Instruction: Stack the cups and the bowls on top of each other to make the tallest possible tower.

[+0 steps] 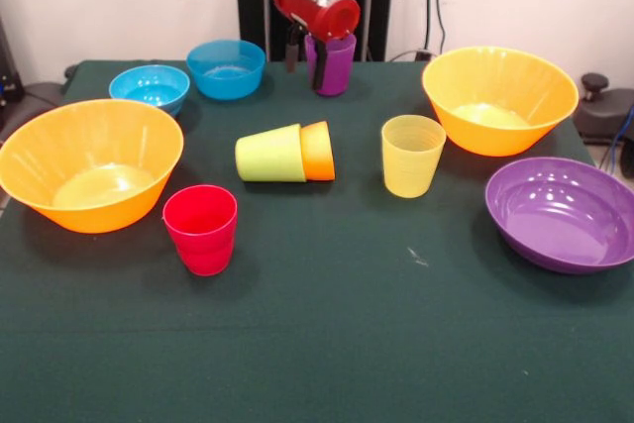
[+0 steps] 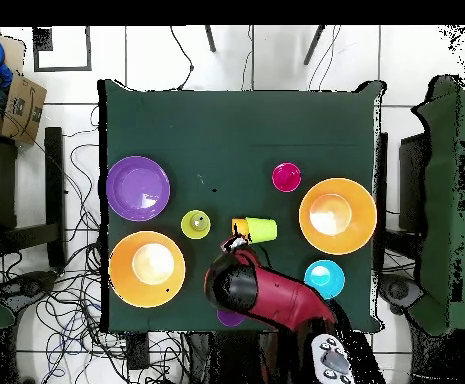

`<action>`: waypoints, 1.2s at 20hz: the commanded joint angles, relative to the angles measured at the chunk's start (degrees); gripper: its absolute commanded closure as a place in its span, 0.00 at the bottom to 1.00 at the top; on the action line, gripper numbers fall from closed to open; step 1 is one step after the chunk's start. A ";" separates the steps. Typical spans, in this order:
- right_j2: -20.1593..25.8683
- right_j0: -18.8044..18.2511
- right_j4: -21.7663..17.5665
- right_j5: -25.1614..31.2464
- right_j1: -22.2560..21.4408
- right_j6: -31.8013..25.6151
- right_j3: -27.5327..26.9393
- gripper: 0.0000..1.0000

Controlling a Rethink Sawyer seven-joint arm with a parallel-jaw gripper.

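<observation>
Claw (image 1: 305, 54) above mid-desk, clear of upright purple cup (image 1: 333, 64). Lime green cup (image 1: 269, 155) lying sideways mid-desk, nested with orange cup (image 1: 319, 151). No readable writing or labels anywhere.

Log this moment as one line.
gripper: above lying cups, mid-desk | grip: unclear | green cup: lying nested with orange cup | tower: none

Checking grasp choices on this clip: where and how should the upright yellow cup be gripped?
Grip the yellow cup at its open rim, coming straight down from above. It stands upright, mouth up, apart from the other cups, so one gripper finger can go inside and one outside the wall.
</observation>
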 commanded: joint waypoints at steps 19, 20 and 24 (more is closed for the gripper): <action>4.75 -13.08 -19.57 0.43 10.34 -5.10 -14.88 0.00; 4.98 -13.36 -20.19 -0.13 11.26 -4.88 -15.60 0.00; 5.79 -14.64 -22.88 -1.33 13.21 -4.66 -17.04 0.00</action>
